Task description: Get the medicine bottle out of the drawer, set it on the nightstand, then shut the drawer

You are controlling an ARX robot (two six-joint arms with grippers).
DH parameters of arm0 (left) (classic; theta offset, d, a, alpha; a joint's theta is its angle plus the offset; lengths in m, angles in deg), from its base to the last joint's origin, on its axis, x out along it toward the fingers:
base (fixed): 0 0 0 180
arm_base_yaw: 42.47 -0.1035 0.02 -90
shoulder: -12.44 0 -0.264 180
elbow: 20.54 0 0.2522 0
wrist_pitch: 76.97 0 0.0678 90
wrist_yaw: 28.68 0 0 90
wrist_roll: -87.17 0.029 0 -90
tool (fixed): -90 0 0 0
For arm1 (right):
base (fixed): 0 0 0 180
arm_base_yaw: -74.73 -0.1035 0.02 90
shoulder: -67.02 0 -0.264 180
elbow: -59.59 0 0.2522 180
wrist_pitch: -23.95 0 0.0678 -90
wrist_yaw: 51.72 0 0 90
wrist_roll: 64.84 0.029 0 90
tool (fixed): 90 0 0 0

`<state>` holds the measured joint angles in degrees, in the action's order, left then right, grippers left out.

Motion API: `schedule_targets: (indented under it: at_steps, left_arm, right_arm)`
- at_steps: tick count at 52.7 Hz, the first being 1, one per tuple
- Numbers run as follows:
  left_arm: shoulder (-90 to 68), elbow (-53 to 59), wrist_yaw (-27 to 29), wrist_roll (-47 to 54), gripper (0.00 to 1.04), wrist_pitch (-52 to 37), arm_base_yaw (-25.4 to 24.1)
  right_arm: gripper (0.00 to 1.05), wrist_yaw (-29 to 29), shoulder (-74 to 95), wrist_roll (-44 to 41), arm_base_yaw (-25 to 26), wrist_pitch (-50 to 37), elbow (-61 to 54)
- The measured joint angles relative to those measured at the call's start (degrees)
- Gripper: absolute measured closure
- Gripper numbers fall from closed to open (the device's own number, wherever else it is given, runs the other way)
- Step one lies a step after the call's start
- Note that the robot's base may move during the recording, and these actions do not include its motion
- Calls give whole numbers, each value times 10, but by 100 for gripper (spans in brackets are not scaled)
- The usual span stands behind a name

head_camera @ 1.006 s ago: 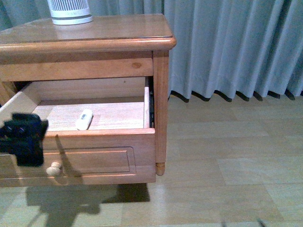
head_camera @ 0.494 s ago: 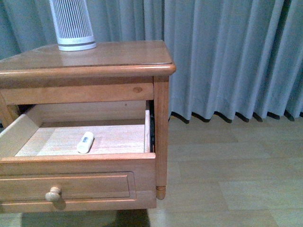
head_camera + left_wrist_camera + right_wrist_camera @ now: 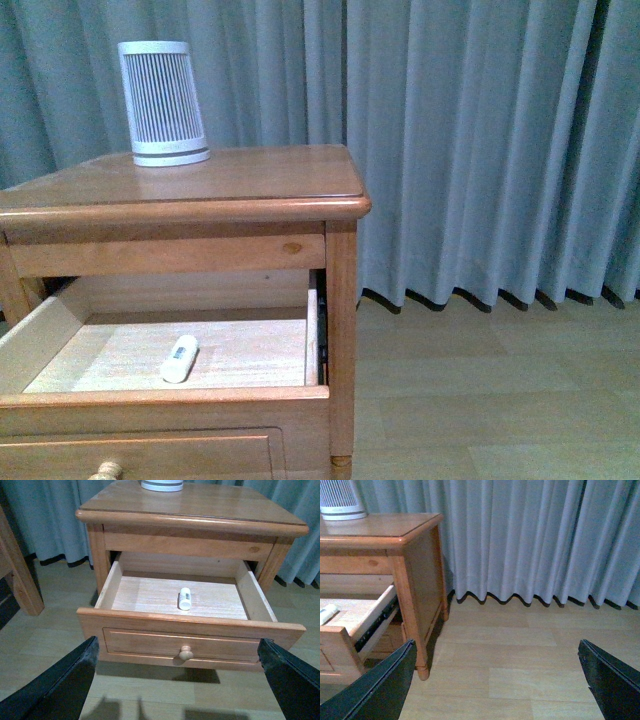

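Spread wide and gripping nothing: left jaws, right jaws.
Flat on the floor of the open drawer (image 3: 150, 642), medicine bottle (image 3: 185, 598); upright on the nightstand (image 3: 210, 507), ribbed white cylinder (image 3: 163, 100).

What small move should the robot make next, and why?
Probably move the open left hand forward and down toward the medicine bottle. The bottle lies on its side in the open drawer, directly ahead of that hand, which holds nothing.
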<state>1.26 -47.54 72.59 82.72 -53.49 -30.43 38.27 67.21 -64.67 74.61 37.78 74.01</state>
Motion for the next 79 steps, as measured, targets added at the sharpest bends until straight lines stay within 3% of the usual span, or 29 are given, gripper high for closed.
schedule_targets:
  at_steps: [4, 8, 12, 15, 28, 66, 76, 79]
  left_arm:
    - [26, 34, -6, 21, 22, -70, -8]
    - [40, 47, -21, 29, 34, -85, -22]
    - [51, 61, -92, 34, 49, -85, -78]
    - [56, 68, -102, 36, 59, -85, -108]
    - [73, 88, -111, 38, 102, -89, -117]
    - [109, 127, -111, 40, 101, -94, -117]
    - [109, 127, -113, 40, 70, -94, -117]
    - [109, 127, -113, 40, 54, -94, -117]
  right_arm:
    - [7, 0, 0, 0, 0, 0, 0]
    - [7, 0, 0, 0, 0, 0, 0]
    - [7, 0, 0, 0, 0, 0, 0]
    - [7, 0, 0, 0, 0, 0, 0]
    - [7, 0, 0, 0, 0, 0, 0]
    - [7, 0, 0, 0, 0, 0, 0]
    - [7, 2, 0, 0, 0, 0, 0]
    - [7, 2, 0, 0, 0, 0, 0]
